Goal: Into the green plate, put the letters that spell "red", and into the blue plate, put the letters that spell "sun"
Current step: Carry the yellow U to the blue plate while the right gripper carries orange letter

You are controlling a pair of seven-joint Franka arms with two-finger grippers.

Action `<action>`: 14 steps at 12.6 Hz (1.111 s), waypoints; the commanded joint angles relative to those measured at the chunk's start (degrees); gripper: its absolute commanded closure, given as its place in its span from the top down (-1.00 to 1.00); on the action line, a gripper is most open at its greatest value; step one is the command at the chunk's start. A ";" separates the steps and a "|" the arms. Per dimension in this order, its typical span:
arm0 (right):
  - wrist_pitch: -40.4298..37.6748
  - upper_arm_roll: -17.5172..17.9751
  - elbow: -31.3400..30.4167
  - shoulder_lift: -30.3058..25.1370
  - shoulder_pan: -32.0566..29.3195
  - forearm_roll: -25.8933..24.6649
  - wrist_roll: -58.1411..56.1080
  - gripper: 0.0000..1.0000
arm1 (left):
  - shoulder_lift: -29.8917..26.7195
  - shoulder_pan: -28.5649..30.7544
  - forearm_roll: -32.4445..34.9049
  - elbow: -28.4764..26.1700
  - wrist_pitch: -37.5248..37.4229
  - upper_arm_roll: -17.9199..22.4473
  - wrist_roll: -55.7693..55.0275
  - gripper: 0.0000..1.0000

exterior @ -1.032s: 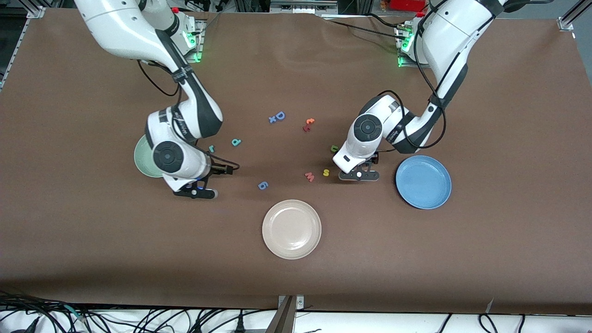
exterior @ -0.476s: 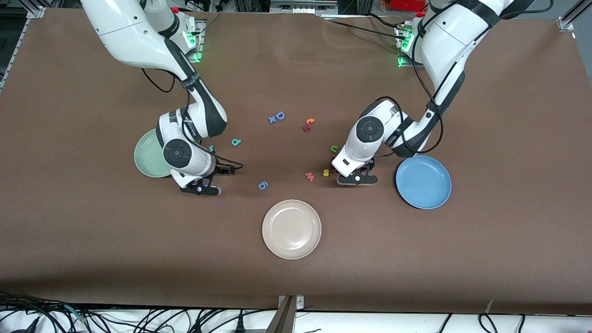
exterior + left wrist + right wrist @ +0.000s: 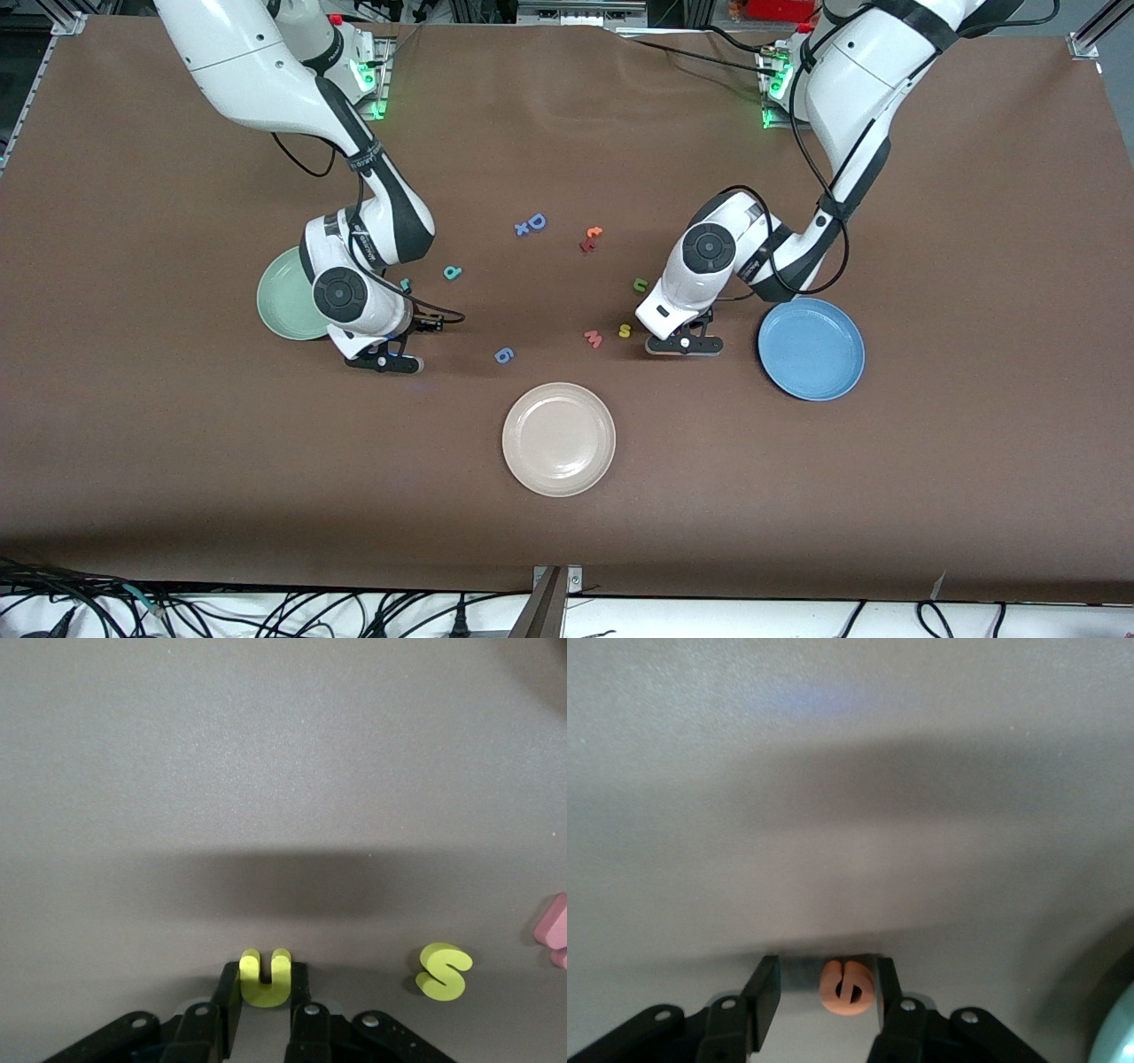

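Note:
My left gripper (image 3: 682,344) is down at the table between the yellow "s" (image 3: 625,330) and the blue plate (image 3: 811,348). In the left wrist view this gripper (image 3: 266,974) is closing on the yellow "u" (image 3: 264,989), with the "s" (image 3: 443,972) lying beside it. My right gripper (image 3: 383,361) sits low beside the green plate (image 3: 279,301). The orange "e" (image 3: 848,987) stands between its fingers, against one finger, with a gap to the other. The teal "r" (image 3: 405,284), teal "d" (image 3: 453,272) and olive "u" shape (image 3: 640,284) lie loose on the table.
A cream plate (image 3: 558,439) lies nearer the front camera, mid-table. A pink "w" (image 3: 594,338) lies next to the "s". A blue "6" shape (image 3: 503,355), a blue "D" with a small "x" (image 3: 532,223) and an orange-and-red pair (image 3: 591,238) lie mid-table.
Both grippers have settled lower onto the table. The left jaws are closing on the yellow "u". The right jaws have narrowed around the orange "e".

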 commanded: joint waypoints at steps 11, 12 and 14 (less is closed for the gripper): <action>-5.22 -0.47 -0.76 -4.51 -0.43 0.95 -3.73 -0.81 | -8.05 9.36 1.98 1.30 -12.23 -0.49 18.72 -0.95; -9.52 -1.16 0.20 -6.71 -0.69 0.95 -4.08 -0.81 | -8.05 11.03 1.80 1.22 -12.40 -0.49 21.98 -0.95; -16.83 -3.53 0.83 -10.49 -0.69 0.87 -5.05 -0.81 | -7.87 15.41 1.80 1.30 -13.02 -0.40 31.10 -0.95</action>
